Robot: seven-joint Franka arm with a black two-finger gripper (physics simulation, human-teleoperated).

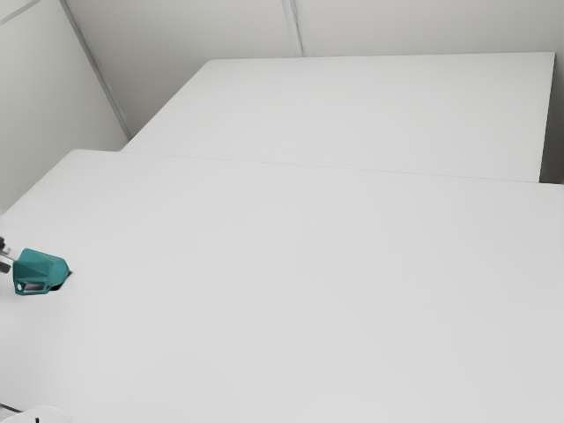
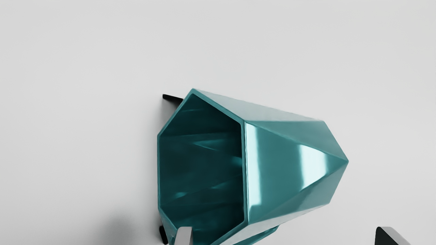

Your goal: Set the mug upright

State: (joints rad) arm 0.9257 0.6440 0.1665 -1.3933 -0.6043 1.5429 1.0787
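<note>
I see white table (image 1: 282,291) under the mug (image 1: 40,264), pale walls (image 1: 194,35) beyond; the mug lies tipped, teal, faceted; my gripper (image 1: 7,255) is spread.

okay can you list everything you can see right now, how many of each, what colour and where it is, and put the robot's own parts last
mug: one, teal, on its side on the table, near the exterior view's left edge
table: one, white, under the mug
second surface: one, white, beyond the table
walls: two, pale grey, around the surfaces
wall strips: several, grey, along the walls
dark pieces: two, black, poking out beside the mug's mouth, unclear what they are
round shape: one, white, exterior view's lower left corner, cut off, unclear what
thin line: one, dark, beside the round shape
claw: one, black and grey, open, at the mug
</note>
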